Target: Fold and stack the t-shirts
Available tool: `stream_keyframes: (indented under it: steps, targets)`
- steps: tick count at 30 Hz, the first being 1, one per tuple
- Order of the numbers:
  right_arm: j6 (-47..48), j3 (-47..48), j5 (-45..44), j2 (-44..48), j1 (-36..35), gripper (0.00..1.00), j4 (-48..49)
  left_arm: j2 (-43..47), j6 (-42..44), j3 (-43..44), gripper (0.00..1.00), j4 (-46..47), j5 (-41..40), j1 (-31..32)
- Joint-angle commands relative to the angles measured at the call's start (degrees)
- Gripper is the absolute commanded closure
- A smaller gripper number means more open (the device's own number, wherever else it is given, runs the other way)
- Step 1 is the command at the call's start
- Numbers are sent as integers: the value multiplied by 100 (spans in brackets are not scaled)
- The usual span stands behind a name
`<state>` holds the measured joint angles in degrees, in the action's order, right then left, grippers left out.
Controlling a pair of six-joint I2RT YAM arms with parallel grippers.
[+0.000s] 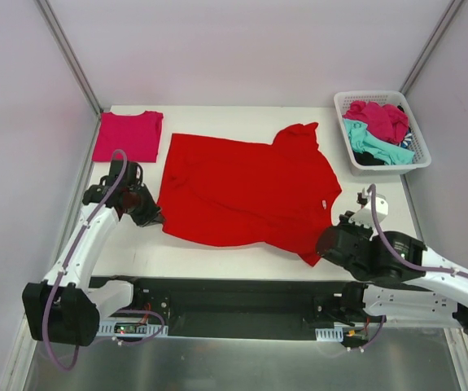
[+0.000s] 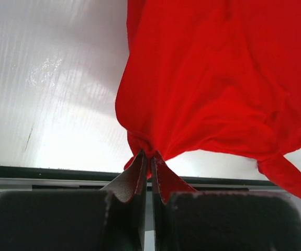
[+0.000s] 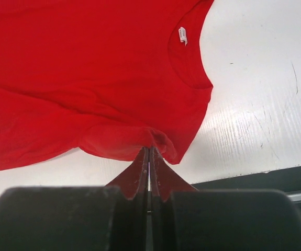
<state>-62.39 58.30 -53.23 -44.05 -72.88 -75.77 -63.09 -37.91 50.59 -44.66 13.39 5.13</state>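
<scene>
The red shirt lies spread over the middle of the counter, with its neck label toward the right arm. The left pincer is closed tight on a bunched corner of the shirt at the near left. The right pincer is closed tight on a fold of the shirt's near right edge, below the label. A pink shirt lies folded at the far left corner. At the far right, a basket holds more shirts, magenta, teal and dark.

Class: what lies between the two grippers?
The red t-shirt, spread out; left gripper and right gripper each pinch an edge. The top view shows it.
</scene>
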Motion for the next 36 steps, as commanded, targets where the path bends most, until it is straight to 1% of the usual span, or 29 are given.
stream_keyframes:
  steps: [1,4,6,9,12,15,16,19,20,23,27,32,36]
  targets:
    - [-116,163,-64,266,20,99,-983,463,161,451,100,-622,-90,-73]
    - [-54,410,-117,187,2,99,-1212,719,231,811,100,-973,-449,-73]
    - [-19,524,-108,134,-15,99,-1265,833,284,1040,100,-1175,-521,-73]
    - [78,568,84,125,-42,99,-1099,921,381,1225,100,-1395,-592,-73]
    - [245,629,471,248,-59,99,-887,1009,469,1331,100,-1536,-609,-73]
    - [210,638,735,599,-59,99,-869,1062,530,1401,100,-1642,-583,-73]
    - [184,630,822,861,-59,99,-887,1079,556,1410,100,-1694,-574,-73]
    - [157,630,902,1266,-59,99,-905,1141,574,1410,100,-1756,-530,-73]
    - [122,647,911,1485,-59,99,-983,1185,566,1401,100,-1774,-513,-73]
    - [34,673,902,1733,-59,99,-1281,1264,574,1410,100,-1835,-451,-73]
    - [-80,621,1043,1733,-59,99,-1511,1361,583,1436,100,-1949,-372,-73]
    - [16,454,1280,1681,-59,99,-1266,1554,583,1463,100,-2090,-363,-73]
    - [130,498,1421,1584,-59,99,-1099,1659,566,1533,100,-2239,-302,-73]
